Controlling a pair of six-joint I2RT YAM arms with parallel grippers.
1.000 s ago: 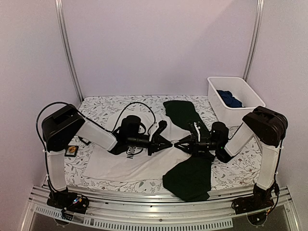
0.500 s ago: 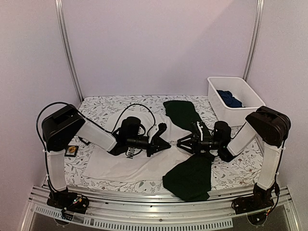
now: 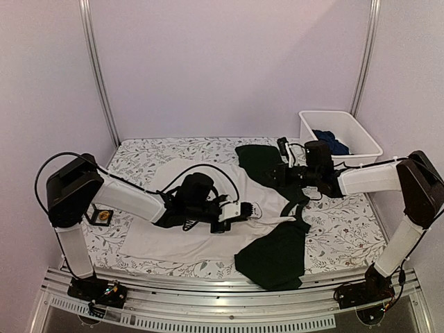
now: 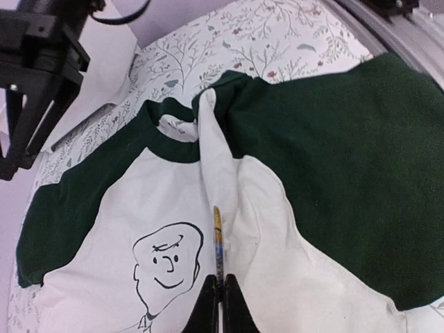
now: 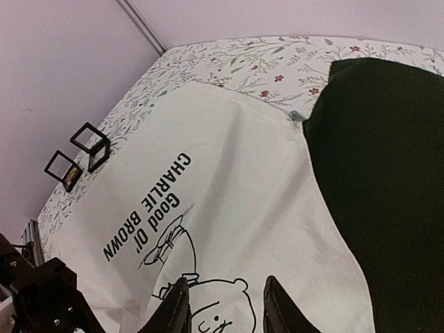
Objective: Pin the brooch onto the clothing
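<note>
Floral-covered desk (image 3: pixel 139 156) carries the white T-shirt (image 3: pixel 166 243) spread flat at its middle, where the left end effector (image 4: pixel 219 291) is pinched tight on a slim brooch (image 4: pixel 217 232) along a fabric fold, while the right end effector (image 5: pixel 223 309) hovers above, partly open and empty.

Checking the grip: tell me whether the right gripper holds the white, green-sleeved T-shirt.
No, the right gripper hangs open above the white T-shirt, nothing between its fingers.

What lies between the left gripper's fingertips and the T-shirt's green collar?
Left wrist view: a raised fold of white fabric, a thin gold-and-blue strip along it.
</note>
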